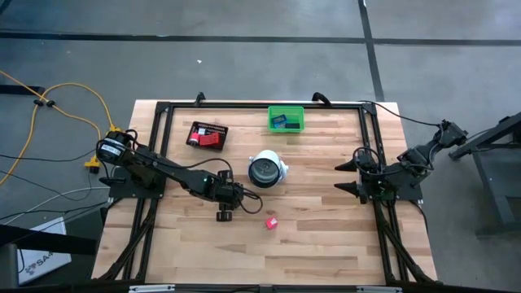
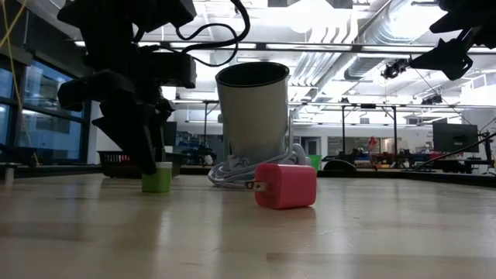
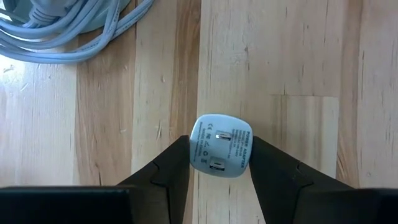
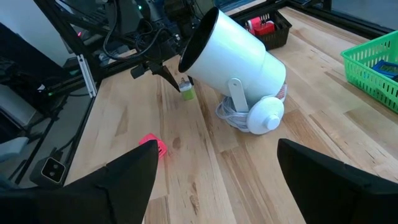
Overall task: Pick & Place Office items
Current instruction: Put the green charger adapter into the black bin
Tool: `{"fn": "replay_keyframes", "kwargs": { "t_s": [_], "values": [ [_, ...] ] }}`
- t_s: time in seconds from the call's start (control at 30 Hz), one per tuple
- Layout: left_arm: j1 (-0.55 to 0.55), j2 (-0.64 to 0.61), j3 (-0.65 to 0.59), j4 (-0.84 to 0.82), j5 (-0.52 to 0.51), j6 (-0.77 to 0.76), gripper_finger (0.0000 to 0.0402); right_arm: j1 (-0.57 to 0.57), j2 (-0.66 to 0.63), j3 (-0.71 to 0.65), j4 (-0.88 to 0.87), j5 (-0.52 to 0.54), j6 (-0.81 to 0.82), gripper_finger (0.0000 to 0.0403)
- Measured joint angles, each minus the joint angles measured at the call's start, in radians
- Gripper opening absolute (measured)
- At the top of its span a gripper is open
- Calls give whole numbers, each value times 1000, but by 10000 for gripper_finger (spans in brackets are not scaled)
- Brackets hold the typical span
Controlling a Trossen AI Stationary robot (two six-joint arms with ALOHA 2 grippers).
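Down at the light wooden desk (image 1: 309,236), left end effector (image 3: 219,163) closed on a small plug-in power adapter (image 3: 221,146), a rounded hard-plastic block with a pale printed face and lime-green sides, dark fingers (image 3: 171,168) pressed against two opposite flanks. Resting on the desk, so far as the low view tells, just beside the big white cylindrical lamp-like object (image 4: 239,68) with its coil of grey cable (image 3: 68,31).

Probably light and rigid, no give under the squeeze. Smooth, glossy shell though, with rounded corners, so likely slippery; best held on the flat side walls near the middle, as here, not on the curved edges. Metal prongs visible from these angles.

A second adapter, pink-red and boxy (image 2: 287,186), lying free on the desk close by, prongs sticking out sideways; same handling expected, grip across the plain faces and clear of the prongs.

Green plastic basket (image 1: 286,119) and black mesh tray (image 1: 206,134) at the far edge, both already holding small items.

Right end effector (image 4: 214,171) wide open, waiting at the right side of the desk, holding nothing.
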Motion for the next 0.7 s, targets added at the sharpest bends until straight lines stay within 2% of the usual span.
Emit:
{"fn": "replay_keyframes", "kwargs": {
  "t_s": [0.23,0.4,0.57,0.7],
  "values": [
    [0,-11,0,-15,-2,-4,139,0,0,0,0,0,0,317],
    [0,-54,0,-66,-41,-43,138,0,0,0,0,0,0,317],
    [16,-131,0,-140,-82,-102,138,0,0,0,0,0,0,317],
    [80,-219,0,-214,-84,-163,138,0,0,0,0,0,0,317]
  ]
}}
